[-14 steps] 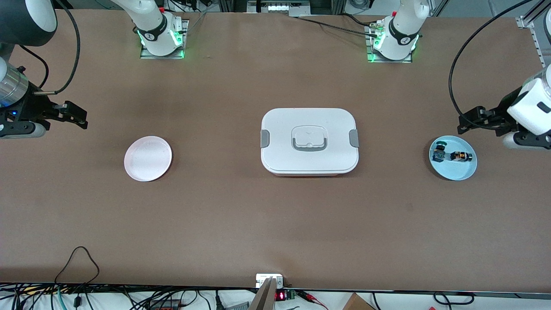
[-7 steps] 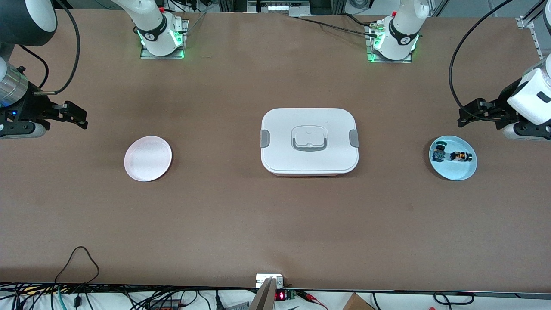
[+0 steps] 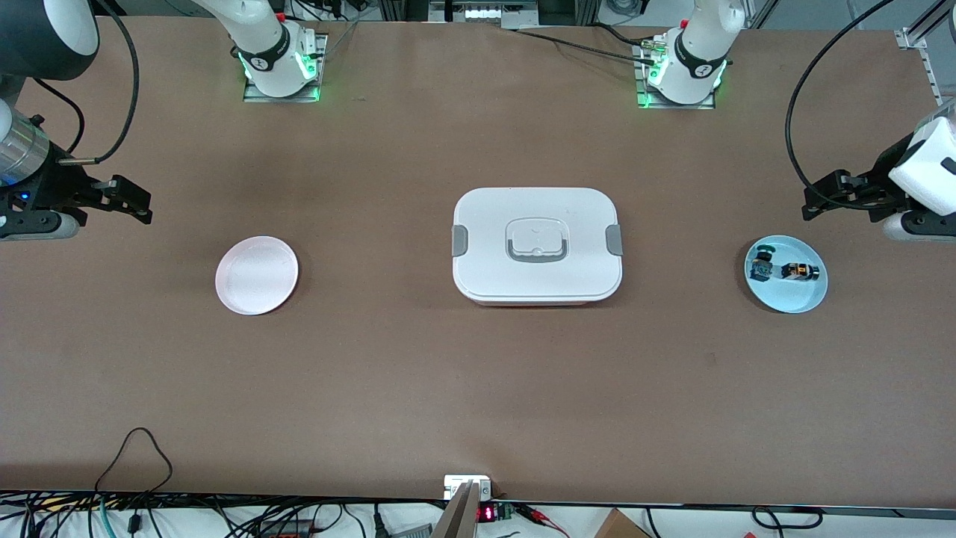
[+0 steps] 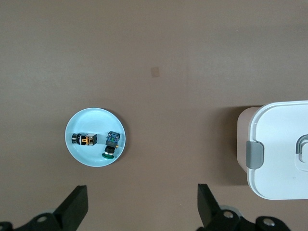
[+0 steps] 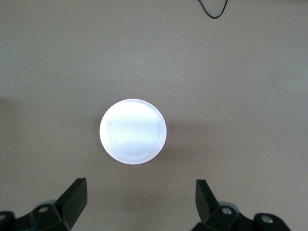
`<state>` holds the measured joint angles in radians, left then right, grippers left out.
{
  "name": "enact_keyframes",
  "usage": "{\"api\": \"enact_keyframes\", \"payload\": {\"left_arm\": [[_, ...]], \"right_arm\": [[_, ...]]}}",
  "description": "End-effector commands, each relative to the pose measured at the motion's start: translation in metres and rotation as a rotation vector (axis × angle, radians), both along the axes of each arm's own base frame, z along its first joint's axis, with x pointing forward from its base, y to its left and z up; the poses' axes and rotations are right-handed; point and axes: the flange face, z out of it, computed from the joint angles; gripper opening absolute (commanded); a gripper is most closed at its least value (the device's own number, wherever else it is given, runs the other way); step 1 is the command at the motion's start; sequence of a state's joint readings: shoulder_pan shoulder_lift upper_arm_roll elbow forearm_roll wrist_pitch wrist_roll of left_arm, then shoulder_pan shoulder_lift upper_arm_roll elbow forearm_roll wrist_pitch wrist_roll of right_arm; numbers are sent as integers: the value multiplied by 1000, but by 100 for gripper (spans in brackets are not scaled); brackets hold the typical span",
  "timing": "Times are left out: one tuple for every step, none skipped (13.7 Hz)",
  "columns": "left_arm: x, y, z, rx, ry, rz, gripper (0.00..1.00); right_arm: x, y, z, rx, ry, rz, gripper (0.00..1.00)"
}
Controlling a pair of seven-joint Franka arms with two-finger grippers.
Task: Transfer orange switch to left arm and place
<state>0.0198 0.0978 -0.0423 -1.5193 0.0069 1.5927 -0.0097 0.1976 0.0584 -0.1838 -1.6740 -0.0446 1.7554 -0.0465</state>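
Over the last second the left gripper (image 3: 821,200) drifts toward the counter's edge at the left arm's end, fingers (image 4: 74,207) spread wide and empty — no approach yet. The tiny black-and-orange push-button switch (image 3: 799,270) lies on the round light-blue plate (image 3: 793,299), beside a blue-bodied, green-capped switch (image 3: 762,264). The large white lidded box (image 3: 536,243) sits mid-counter between the light-blue plate and the round pink plate (image 3: 256,274), blocking a straight transfer. The right gripper (image 3: 127,198) waits near the pink plate — fingers wide.
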Motion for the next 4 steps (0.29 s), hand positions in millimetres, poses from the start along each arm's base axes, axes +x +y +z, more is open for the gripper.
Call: {"api": "enact_keyframes", "payload": {"left_arm": [[-5, 1, 8, 16, -9, -2, 100], [-6, 1, 9, 16, -11, -5, 100], [-6, 1, 9, 16, -9, -6, 100], [-6, 1, 9, 16, -9, -6, 100]], "right_arm": [[1, -2, 5, -13, 3, 1, 100], [1, -2, 5, -12, 0, -4, 100], [3, -2, 5, -12, -11, -2, 100], [4, 0, 8, -13, -25, 4, 100]]}}
